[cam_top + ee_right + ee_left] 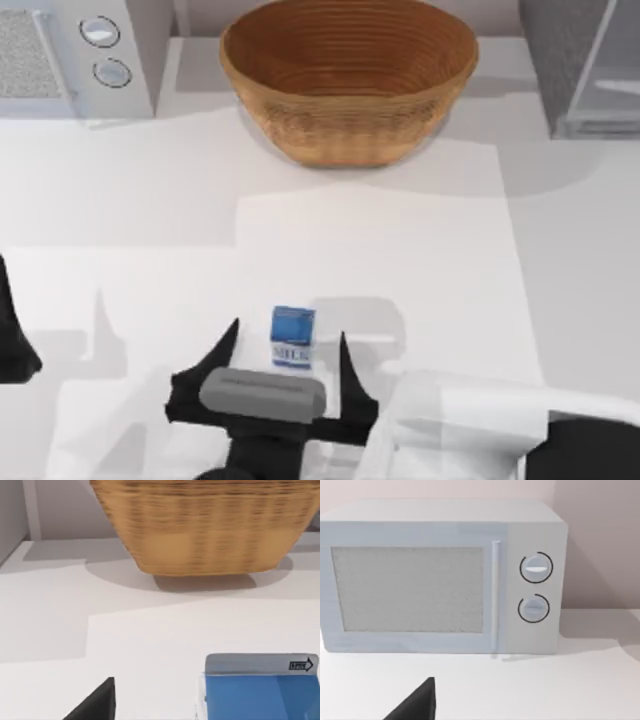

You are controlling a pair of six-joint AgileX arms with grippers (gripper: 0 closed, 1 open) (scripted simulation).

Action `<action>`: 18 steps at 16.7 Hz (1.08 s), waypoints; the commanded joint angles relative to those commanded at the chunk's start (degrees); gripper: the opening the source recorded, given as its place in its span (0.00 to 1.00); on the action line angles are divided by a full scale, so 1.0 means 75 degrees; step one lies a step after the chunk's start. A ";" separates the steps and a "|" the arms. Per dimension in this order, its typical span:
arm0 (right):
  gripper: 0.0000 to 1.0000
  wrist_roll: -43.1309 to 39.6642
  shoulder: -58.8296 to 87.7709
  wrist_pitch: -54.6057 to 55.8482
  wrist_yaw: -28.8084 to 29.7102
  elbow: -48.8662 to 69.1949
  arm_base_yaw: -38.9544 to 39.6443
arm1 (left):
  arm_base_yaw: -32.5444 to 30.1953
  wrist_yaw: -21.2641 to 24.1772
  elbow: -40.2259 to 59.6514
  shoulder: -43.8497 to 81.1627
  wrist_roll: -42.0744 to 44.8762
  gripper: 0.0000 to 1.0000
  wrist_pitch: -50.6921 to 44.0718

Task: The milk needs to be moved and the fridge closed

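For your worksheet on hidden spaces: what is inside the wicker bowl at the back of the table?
From above, the wicker bowl shows only its ribbed inner wall, with nothing lying in it. The near rim covers a strip of the inside, so that part cannot be checked.

1. The milk [292, 338] is a carton with a blue top and a white lower band carrying blue "MILK" lettering; in the right wrist view its top edge [260, 663] is pale grey with a small dark arrow mark.
2. The wicker bowl [348, 75] is golden brown with a ribbed woven pattern, darker brown inside.
3. The fridge [570, 50] is dark grey and speckled, with a pale-framed, glassy light-grey door.
4. The microwave [440, 577] is light grey with a speckled grey window and two round knobs ringed in dark grey.
5. The surface [370, 250] is white.
6. The right end effector [288, 350] has black fingers and a grey body.
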 joint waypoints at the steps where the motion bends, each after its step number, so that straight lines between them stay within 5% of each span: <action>1: 1.00 -0.0135 0.0047 0.0139 -0.0142 0.0044 -0.0142 | 0.0000 0.0000 0.0000 0.0000 0.0000 1.00 0.0000; 8: 1.00 -0.0453 0.0168 0.0475 -0.0493 0.0147 -0.0497 | 0.0000 0.0000 0.0000 0.0000 0.0000 1.00 0.0000; 18: 0.25 -0.0453 0.0168 0.0475 -0.0493 0.0147 -0.0497 | 0.0000 0.0000 0.0000 0.0000 0.0000 1.00 0.0000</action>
